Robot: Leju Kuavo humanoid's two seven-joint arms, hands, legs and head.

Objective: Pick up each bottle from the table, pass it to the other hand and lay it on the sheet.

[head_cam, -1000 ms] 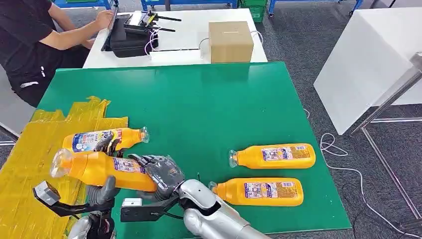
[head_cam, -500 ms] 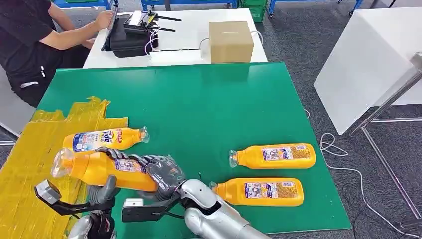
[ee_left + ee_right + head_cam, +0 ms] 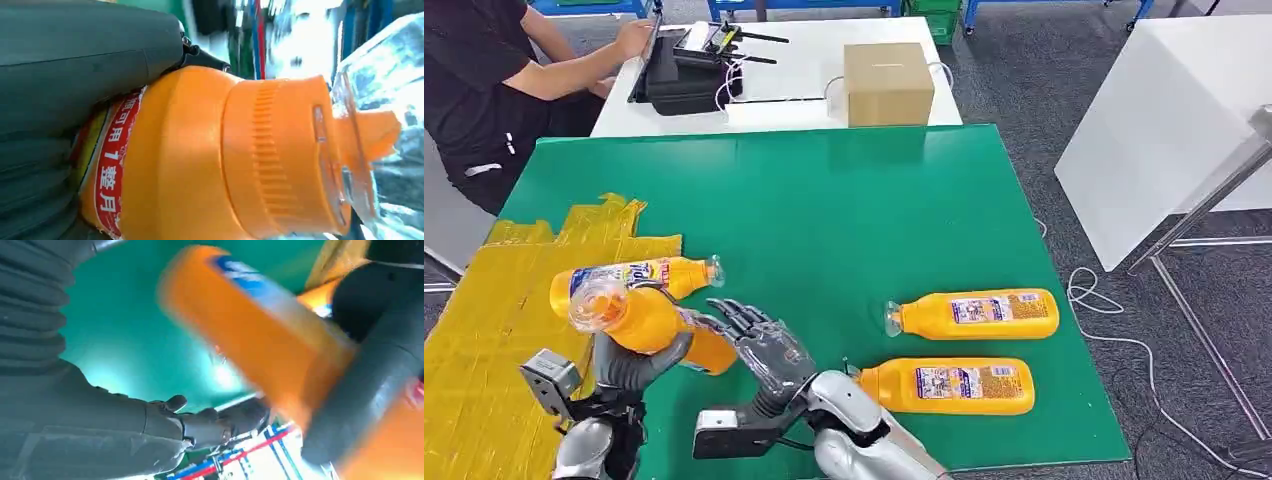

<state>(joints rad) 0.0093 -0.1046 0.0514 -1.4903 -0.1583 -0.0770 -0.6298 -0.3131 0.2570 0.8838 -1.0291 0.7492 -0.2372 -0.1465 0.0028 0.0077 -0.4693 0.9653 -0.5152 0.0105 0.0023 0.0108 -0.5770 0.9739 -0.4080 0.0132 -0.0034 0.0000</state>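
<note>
Grey carpet floor [image 3: 1024,90] surrounds a green bench [image 3: 854,220], with a white bench [image 3: 804,70] beyond it carrying a cardboard box [image 3: 887,83] and a black case [image 3: 682,80] with cables. A person in a black top [image 3: 484,70] sits at the far left, one hand at the case. A white panel [image 3: 1164,120] stands to the right.

Crinkled yellow sheet [image 3: 494,320] covers the left end of the green bench. One orange bottle [image 3: 649,275] lies on its side at the sheet's right edge, its clear cap pointing right over the green. Two more orange bottles lie on their sides on the bare green at the right: the farther one [image 3: 974,313] and the nearer one [image 3: 949,385], both with caps pointing left, close together but apart.

A fourth orange bottle [image 3: 649,325] is raised above the bench at the sheet's edge, tilted with its clear cap toward the camera. The left hand [image 3: 629,365] holds it, dark fingers [image 3: 669,350] wrapped around its body from below; the left wrist view shows the thumb pressed on the label beside the ribbed orange neck [image 3: 280,155]. The right hand [image 3: 769,350] sits just beside the bottle's base with its fingers spread apart, holding nothing; whether they touch the bottle I cannot tell. The right wrist view is blurred.
</note>
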